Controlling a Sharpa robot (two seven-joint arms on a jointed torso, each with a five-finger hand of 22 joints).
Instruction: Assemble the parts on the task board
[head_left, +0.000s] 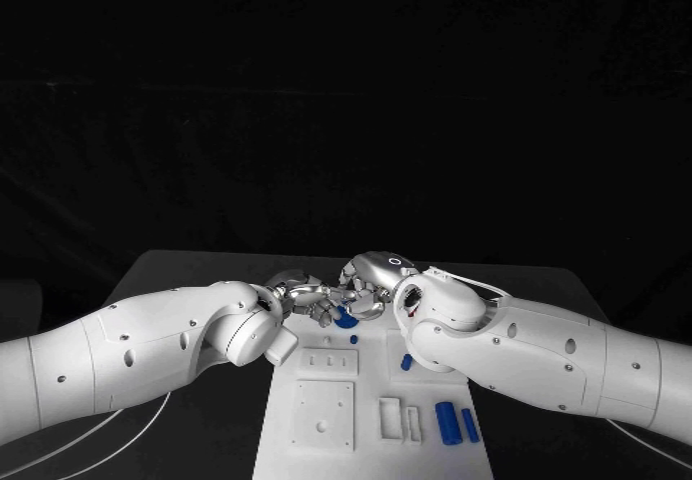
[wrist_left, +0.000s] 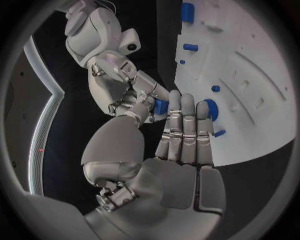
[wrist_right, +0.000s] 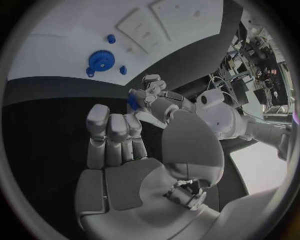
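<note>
At the far end of the white rectangular task board (head_left: 346, 420), the silver left hand (head_left: 300, 292) and silver right hand (head_left: 378, 285) meet fingertip to fingertip around a small blue plastic part (head_left: 346, 320), held above the board. Which hand actually grips it I cannot tell. The likely failure is a fumbled handover: if one hand lets go before the other has pinched firmly, the part drops onto the board or rolls onto the black table (head_left: 188, 270).
</note>
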